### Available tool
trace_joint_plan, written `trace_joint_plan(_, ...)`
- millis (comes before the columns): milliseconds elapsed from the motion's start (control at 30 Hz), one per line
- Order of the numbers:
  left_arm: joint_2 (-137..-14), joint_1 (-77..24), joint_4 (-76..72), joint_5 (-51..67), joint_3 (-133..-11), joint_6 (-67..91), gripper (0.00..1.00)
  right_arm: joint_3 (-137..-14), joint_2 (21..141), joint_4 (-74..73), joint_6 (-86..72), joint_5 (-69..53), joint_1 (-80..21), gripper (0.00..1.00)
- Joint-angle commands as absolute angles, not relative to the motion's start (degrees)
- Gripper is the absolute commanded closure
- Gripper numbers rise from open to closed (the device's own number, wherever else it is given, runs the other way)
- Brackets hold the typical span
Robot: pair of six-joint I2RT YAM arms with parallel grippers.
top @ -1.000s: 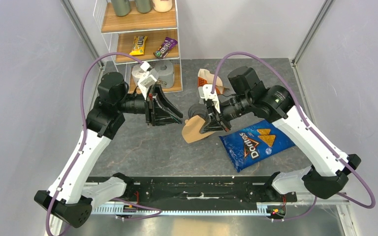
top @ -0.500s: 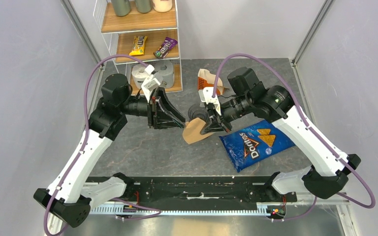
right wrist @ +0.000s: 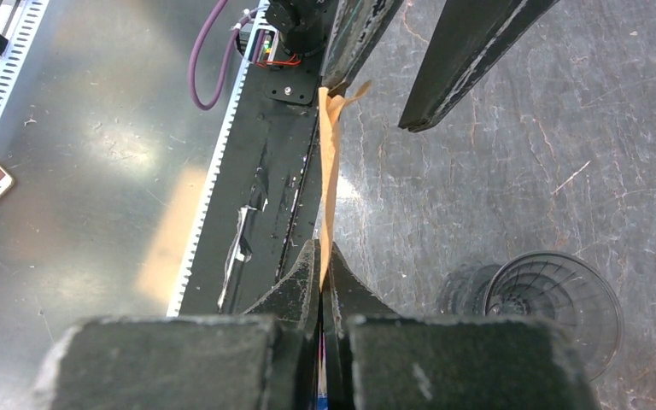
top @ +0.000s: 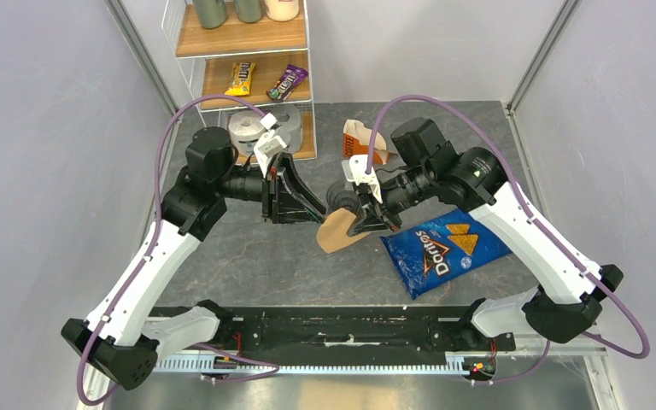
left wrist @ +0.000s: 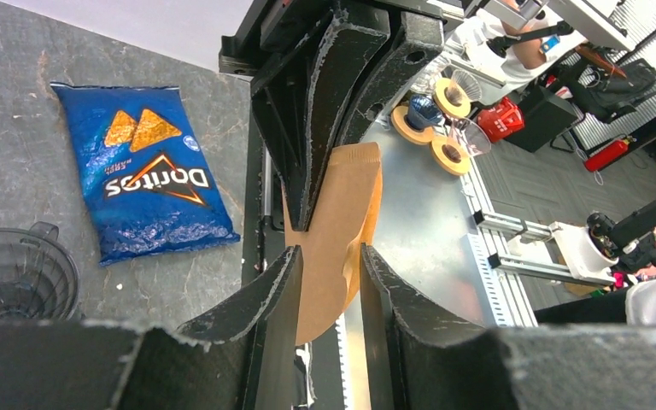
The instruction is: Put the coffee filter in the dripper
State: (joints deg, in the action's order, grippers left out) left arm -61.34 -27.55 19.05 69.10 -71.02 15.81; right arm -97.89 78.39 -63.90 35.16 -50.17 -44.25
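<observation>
Grey stone-patterned table [top: 248, 256], seen from above, with a wooden shelf [top: 243, 38] at its far left. A blue bag of chips [top: 444, 248] lies flat to the right of centre.

The two arms meet over the middle of the table. The right gripper [top: 360, 224] is clamped flat on the tan paper filter [top: 336, 232] and holds it on edge above the table. The wrist view shows the sheet edge-on, pinched between closed fingers [right wrist: 342, 286].

The left gripper [top: 312, 207] faces it with its fingers [left wrist: 265, 316] spread. The free end of the filter reaches into the gap between them, and they do not squeeze it.

The dark dripper [top: 339, 199] stands upright on the table, rim up, just behind the filter and beside the right gripper. The filter is outside the dripper.

An orange-and-white carton [top: 357, 137] lies further back.
</observation>
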Motion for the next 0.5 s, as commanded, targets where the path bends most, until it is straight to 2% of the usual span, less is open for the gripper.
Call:
trace_joint_plan(0, -60.9, -28.4, 17.0, 69.7, -70.7, 14.9, 0.61, -100.2, 78.8, -64.1, 35.9, -51.2, -44.5, 1.00)
trace_joint_plan(467, -61.2, -29.9, 25.3, 65.3, -72.4, 7.0, 0.62, -100.9, 79.2, -63.9, 34.1, -51.8, -44.5, 1.00)
